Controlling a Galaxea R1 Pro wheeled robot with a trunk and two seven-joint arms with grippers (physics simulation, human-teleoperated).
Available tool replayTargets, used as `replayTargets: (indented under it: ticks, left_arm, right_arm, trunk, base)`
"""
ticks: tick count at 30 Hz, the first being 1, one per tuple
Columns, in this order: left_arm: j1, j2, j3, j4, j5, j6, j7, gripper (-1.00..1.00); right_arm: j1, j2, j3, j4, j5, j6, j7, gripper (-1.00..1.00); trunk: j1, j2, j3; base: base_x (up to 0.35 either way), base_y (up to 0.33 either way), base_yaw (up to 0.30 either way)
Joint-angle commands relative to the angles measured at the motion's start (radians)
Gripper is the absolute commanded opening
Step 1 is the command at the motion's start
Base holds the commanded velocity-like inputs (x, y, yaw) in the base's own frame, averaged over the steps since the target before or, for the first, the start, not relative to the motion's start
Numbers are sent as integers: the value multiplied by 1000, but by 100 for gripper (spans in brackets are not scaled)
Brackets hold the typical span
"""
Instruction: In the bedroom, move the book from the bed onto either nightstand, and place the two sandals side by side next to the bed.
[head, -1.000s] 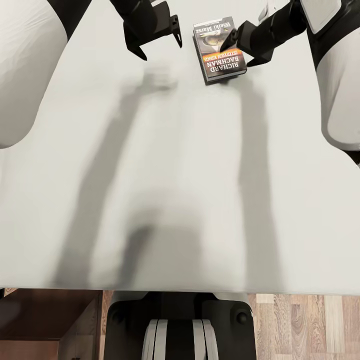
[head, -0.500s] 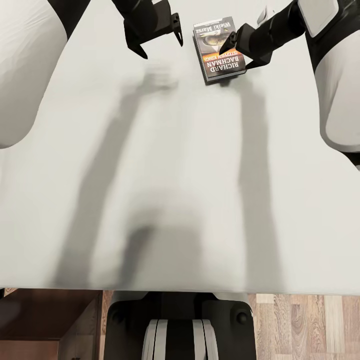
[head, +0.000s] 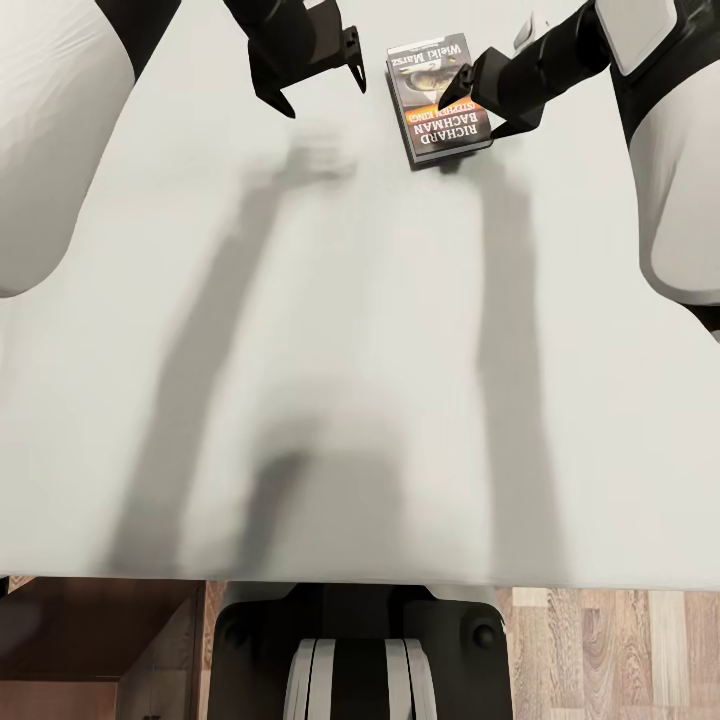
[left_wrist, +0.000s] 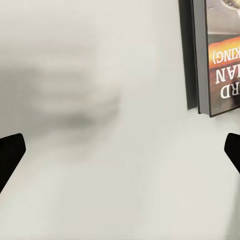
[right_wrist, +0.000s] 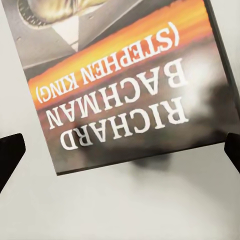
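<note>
Book (head: 438, 98) lying flat on the off-white bed (head: 360, 400). Right end effector (head: 487, 100) spread wide, poised directly over the book's near right edge, one fingertip on each side. Left end effector (head: 318, 92) also wide, empty, with the book just beside it

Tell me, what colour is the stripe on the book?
Orange, clearest in the right wrist view on the book.

Just some light wood floor (head: 610, 650) at the near edge, plus a dark brown cabinet (head: 100, 640) thing beside it.
</note>
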Motion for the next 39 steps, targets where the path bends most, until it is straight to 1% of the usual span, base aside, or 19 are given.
replayTargets:
  ticks: [1,11,24,39]
  left_arm:
    - [-1,1,-6,-1,11,0,8,100]
    - [-1,1,-6,-1,11,0,8,100]
    - [0,1,-6,-1,11,0,8,100]
    - [0,1,-6,-1,11,0,7,100]
  right_arm:
    - [0,1,-5,-1,6,4,4,100]
    - [0,-1,-6,-1,6,4,4,100]
    - [0,-9,-4,-1,6,4,5,100]
    - [0,-9,1,-1,7,4,5,100]
  trunk:
    - [0,0,0]
    - [0,0,0]
    - [0,0,0]
    - [0,0,0]
  base:
    - [0,0,0]
    - [0,0,0]
    - [0,0,0]
    - [0,0,0]
